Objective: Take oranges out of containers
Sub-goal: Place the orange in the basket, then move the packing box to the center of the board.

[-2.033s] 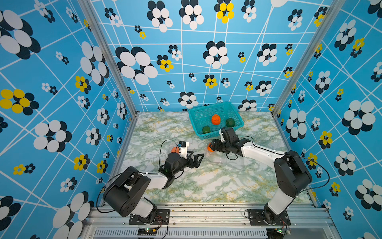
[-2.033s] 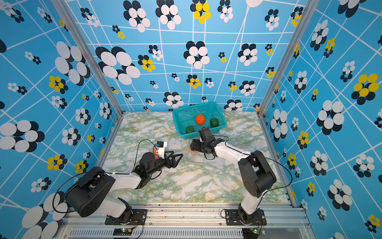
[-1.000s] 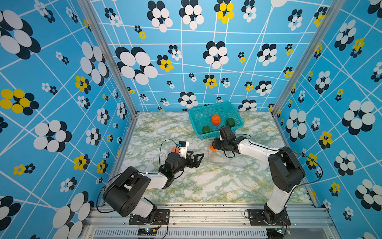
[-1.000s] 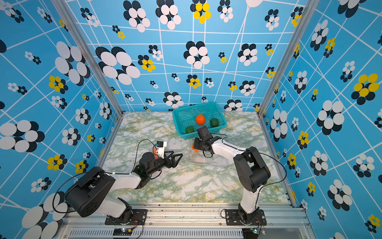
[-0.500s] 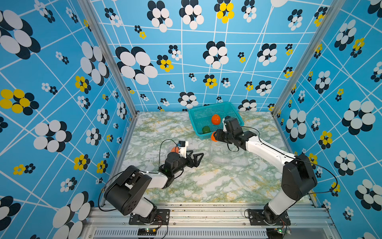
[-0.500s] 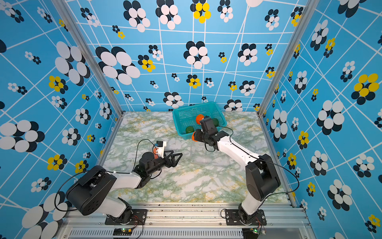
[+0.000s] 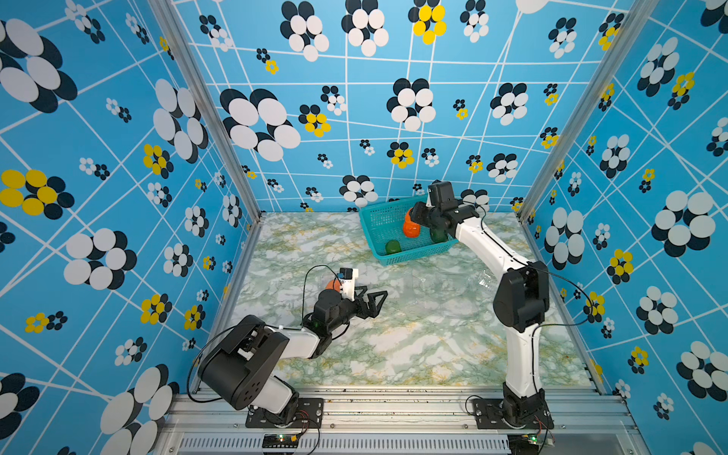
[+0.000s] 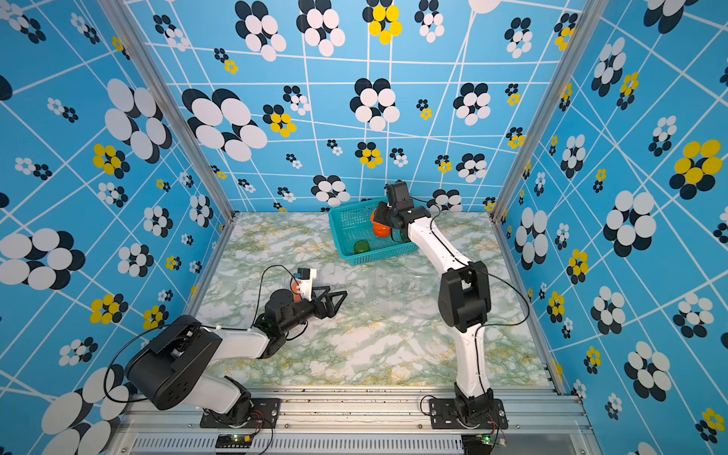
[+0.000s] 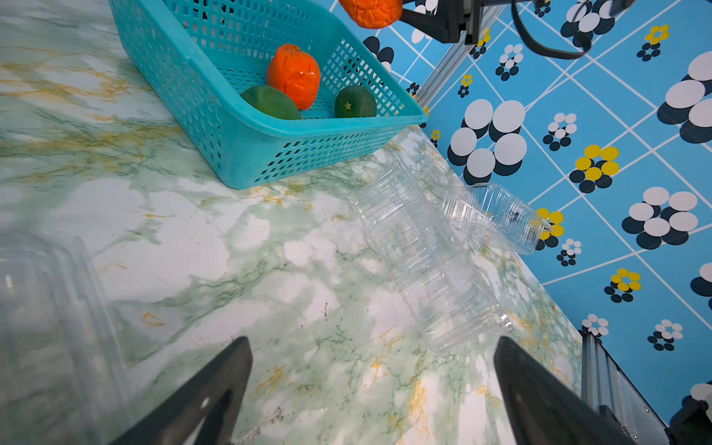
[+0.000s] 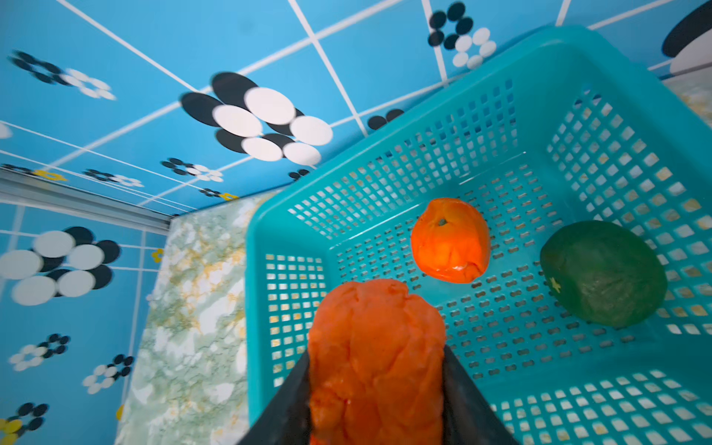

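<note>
My right gripper (image 10: 376,351) is shut on an orange (image 10: 375,366) and hangs over the teal basket (image 10: 578,57); in both top views it sits above the basket's middle (image 7: 417,218) (image 8: 380,218). A second orange (image 10: 449,240) lies on the basket floor. A third orange (image 7: 333,284) shows partly behind my left wrist camera. Two clear containers (image 9: 424,262) (image 9: 497,215) lie open on the marble with no fruit in them, and another (image 9: 46,308) is close by my left gripper. My left gripper (image 9: 371,341) (image 7: 374,301) is open low over the table, holding nothing.
Two dark green fruits (image 9: 271,102) (image 9: 354,102) share the basket (image 7: 413,258), which stands at the back near the patterned wall. The marble table (image 7: 394,346) is fenced by blue flowered walls and aluminium posts (image 9: 443,73).
My right arm has lifted the orange from low over the table and carried it back over the basket. The left arm has not moved.
</note>
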Controlling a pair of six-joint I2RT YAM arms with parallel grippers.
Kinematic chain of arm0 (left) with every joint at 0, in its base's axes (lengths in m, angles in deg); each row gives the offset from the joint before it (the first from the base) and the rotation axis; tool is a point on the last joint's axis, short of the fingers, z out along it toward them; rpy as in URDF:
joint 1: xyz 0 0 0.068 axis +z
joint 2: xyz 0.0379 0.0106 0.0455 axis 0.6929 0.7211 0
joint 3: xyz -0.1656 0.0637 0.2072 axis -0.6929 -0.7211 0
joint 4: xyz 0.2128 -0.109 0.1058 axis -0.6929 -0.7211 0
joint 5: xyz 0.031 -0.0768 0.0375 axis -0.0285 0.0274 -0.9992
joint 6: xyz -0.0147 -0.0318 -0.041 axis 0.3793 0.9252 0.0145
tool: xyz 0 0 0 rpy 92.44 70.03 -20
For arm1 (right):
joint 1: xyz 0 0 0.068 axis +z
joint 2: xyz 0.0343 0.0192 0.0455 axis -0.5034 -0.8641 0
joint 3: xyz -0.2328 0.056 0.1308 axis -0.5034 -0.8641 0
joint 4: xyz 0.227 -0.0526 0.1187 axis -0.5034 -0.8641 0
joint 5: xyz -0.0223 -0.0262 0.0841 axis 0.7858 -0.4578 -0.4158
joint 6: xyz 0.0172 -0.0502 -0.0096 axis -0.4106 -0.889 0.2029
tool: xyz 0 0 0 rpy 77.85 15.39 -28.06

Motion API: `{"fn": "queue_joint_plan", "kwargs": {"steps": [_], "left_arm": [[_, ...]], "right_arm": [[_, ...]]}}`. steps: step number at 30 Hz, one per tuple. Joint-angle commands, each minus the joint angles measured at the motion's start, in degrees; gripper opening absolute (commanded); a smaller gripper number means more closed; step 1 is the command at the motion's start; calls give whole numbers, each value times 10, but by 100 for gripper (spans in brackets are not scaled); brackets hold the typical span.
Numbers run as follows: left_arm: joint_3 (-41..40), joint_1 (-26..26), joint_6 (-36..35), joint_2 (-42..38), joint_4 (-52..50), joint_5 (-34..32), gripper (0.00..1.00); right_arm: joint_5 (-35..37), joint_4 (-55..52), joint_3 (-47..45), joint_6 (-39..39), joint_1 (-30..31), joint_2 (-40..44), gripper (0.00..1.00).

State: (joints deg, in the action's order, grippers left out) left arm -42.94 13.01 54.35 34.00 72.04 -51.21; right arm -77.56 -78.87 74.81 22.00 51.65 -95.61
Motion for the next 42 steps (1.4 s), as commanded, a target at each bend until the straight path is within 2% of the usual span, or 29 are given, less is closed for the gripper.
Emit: {"fn": "queue_joint_plan", "kwargs": {"steps": [1, 4, 7, 12, 20, 25, 28, 31, 32, 33, 36, 42], "left_arm": [[-14, 6, -2, -1, -29, 8, 100], [-14, 7, -1, 0, -29, 9, 99], [-13, 7, -1, 2, -28, 9, 100], [-14, 7, 1, 0, -29, 9, 100], [-13, 7, 1, 1, -30, 9, 100], [-14, 7, 1, 2, -27, 10, 100], [-15, 7, 2, -1, -26, 11, 100], [-6, 14, 64, -14, -68, 7, 100], [1, 15, 68, -21, -86, 21, 100], [8, 15, 62, -29, -103, 30, 100], [26, 14, 35, -57, -184, 6, 99], [50, 14, -24, -116, -300, -54, 100]], "right_arm": [[11, -128, 105, -29, -1, -59, 62], [15, -196, 178, -45, -1, -90, 70], [19, -187, 148, -50, 1, -65, 72], [29, -133, 4, -57, 4, 37, 72], [0, 6, -330, -20, 27, 238, 68], [-41, 25, -419, -12, 66, 278, 65], [-48, 26, -450, -8, 91, 283, 58], [1, 0, -465, -13, 103, 283, 41], [14, -4, -473, -14, 103, 283, 39], [21, -4, -479, -17, 103, 286, 39], [35, 2, -501, -19, 103, 297, 23], [81, -13, -544, -13, 103, 324, 22]]}}
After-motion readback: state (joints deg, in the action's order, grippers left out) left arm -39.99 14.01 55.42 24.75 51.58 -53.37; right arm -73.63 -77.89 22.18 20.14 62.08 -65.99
